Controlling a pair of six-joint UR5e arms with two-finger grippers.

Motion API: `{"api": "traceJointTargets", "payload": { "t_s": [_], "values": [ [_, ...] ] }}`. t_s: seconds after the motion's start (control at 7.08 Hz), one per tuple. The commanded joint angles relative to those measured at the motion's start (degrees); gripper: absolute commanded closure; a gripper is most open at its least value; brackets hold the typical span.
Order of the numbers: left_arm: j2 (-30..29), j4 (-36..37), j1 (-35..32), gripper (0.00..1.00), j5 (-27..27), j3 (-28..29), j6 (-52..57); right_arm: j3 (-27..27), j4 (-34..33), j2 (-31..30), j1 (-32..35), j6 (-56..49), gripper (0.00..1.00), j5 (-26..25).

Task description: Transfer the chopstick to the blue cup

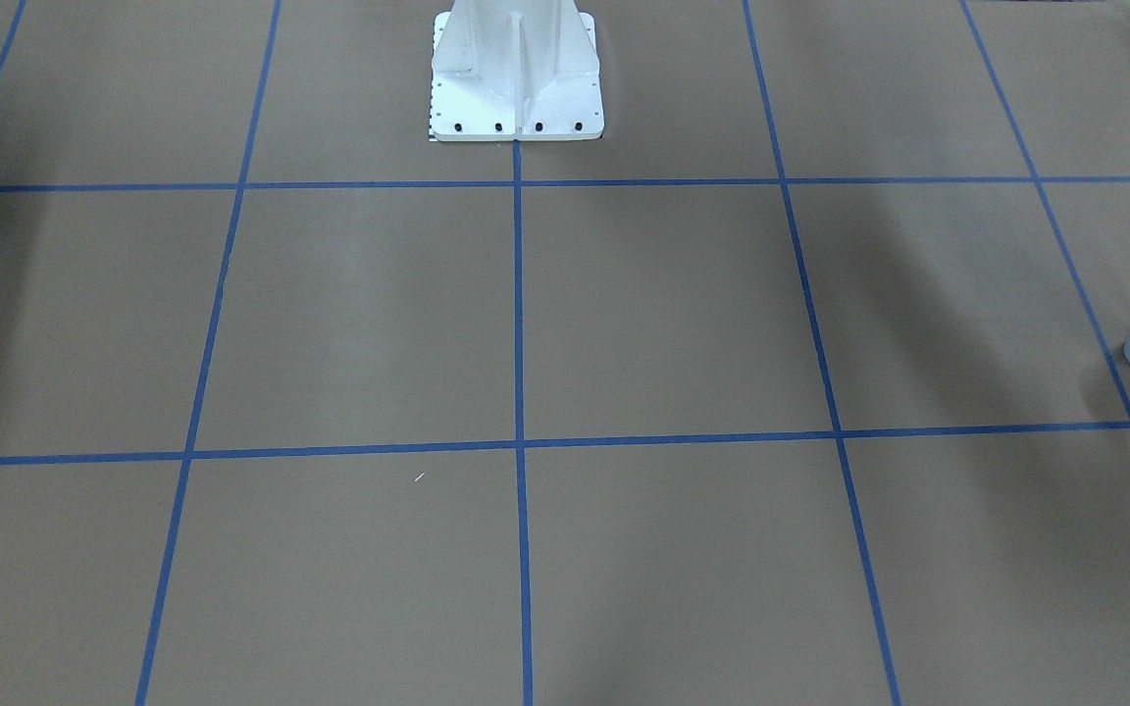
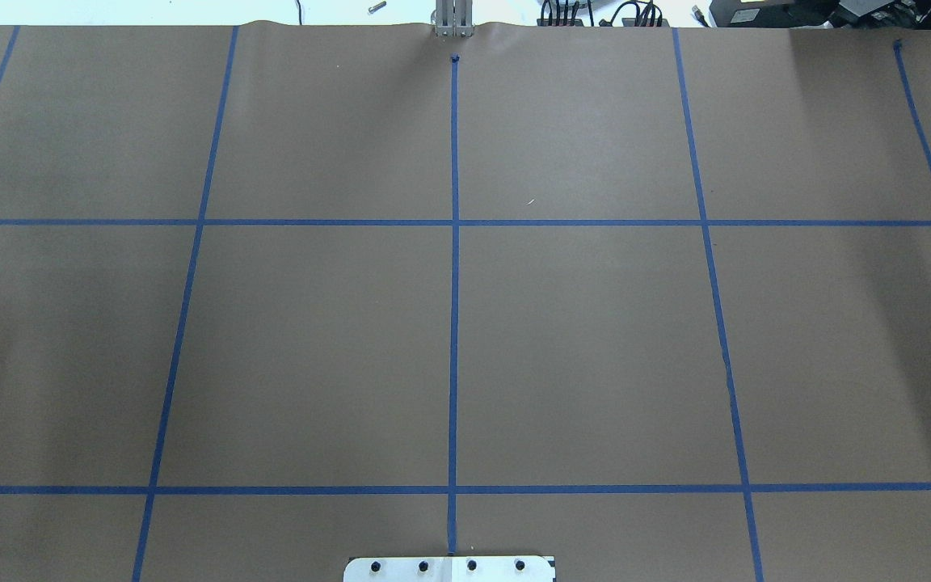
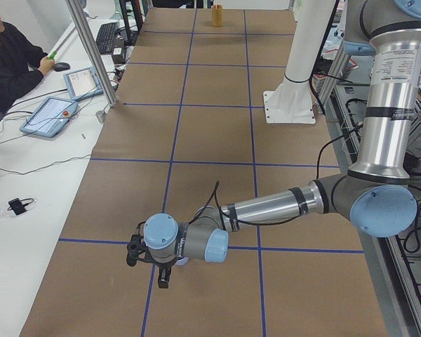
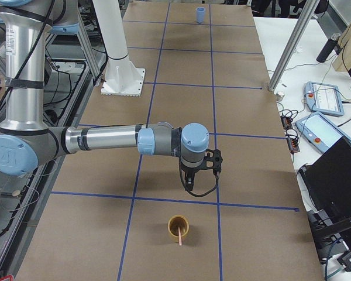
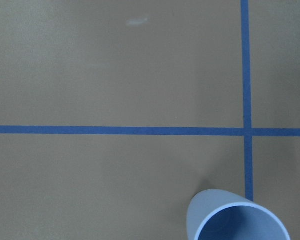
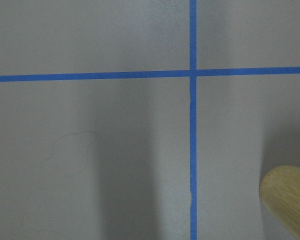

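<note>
Right hand (image 4: 191,184) hangs over brown, blue-taped table (image 4: 245,134).

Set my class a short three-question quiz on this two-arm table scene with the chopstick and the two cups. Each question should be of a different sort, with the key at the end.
1. True or false: the chopstick already stands in the blue cup.
2. Which arm's pincer hangs close to the tan cup? A. left B. right
3. Fill the gap: the blue cup and the tan cup stand at ___ ends of the table.

Key
1. False: it stands in the tan cup.
2. B: the right pincer.
3. opposite
</note>
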Motion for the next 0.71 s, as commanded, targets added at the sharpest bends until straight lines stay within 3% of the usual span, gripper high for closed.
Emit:
{"api": "traceJointTargets", "payload": {
  "t_s": [0.0, 0.57],
  "values": [
    [-0.88, -0.41, 1.56, 0.01, -0.02, 0.41, -1.61, -0.04, 0.0, 0.0, 0.0, 0.0, 0.0, 0.0],
    [-0.89, -2.61, 5.17, 0.01, 0.07, 1.21, -2.41, 0.23, 0.0, -0.09, 0.0, 0.0, 0.0, 0.0]
  ]
}}
